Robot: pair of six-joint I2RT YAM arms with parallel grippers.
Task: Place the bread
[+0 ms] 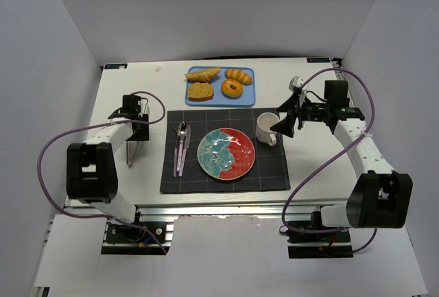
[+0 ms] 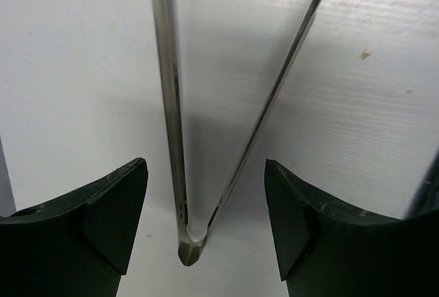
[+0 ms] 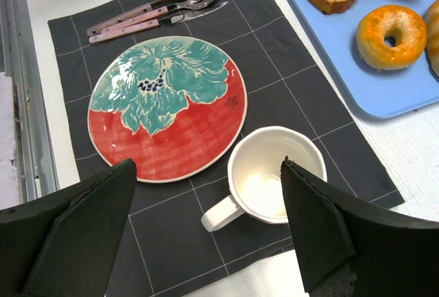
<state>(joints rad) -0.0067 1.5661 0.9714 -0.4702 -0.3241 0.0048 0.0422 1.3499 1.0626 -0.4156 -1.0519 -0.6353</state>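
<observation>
The bread [image 1: 232, 88], a glossy golden-orange ring with a dark hole, lies on the blue tray [image 1: 248, 94] at the back of the table; the right wrist view shows the bread [image 3: 391, 36] at the top right. My right gripper [image 1: 285, 124] hovers open and empty above the white mug [image 3: 274, 173], well short of the bread. My left gripper [image 1: 139, 132] is low over the bare table at the left. Its open jaws [image 2: 204, 164] straddle the hinge end of metal tongs [image 2: 168, 105] without touching them.
On the tray also lie a square brown slice [image 1: 200, 91], a long roll [image 1: 202, 74] and a ridged oval roll [image 1: 238, 76]. A dark checked placemat [image 1: 274, 173] carries a red-and-teal plate [image 1: 226, 153], the mug [image 1: 267, 129] and cutlery [image 1: 181, 147].
</observation>
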